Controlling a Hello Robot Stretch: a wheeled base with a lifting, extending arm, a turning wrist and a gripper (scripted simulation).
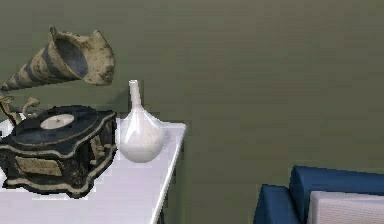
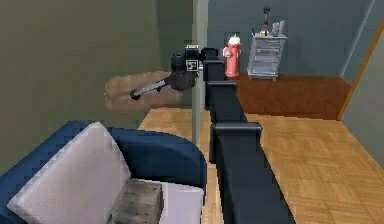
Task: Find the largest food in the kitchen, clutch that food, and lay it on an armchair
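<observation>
Brown oblong food [image 2: 118, 85] hangs held at the hand's [image 2: 138, 94] far end.

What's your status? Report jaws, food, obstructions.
Jaws hold a brown oblong lump. Blue armchair alongside arm. Grey cushion and grey block on its seat.

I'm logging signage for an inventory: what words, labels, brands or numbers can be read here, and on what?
None can be read.
The record label on the gramophone is too small to read.
The vase is plain white.
Anything on the grey cart is too small to tell.
</observation>
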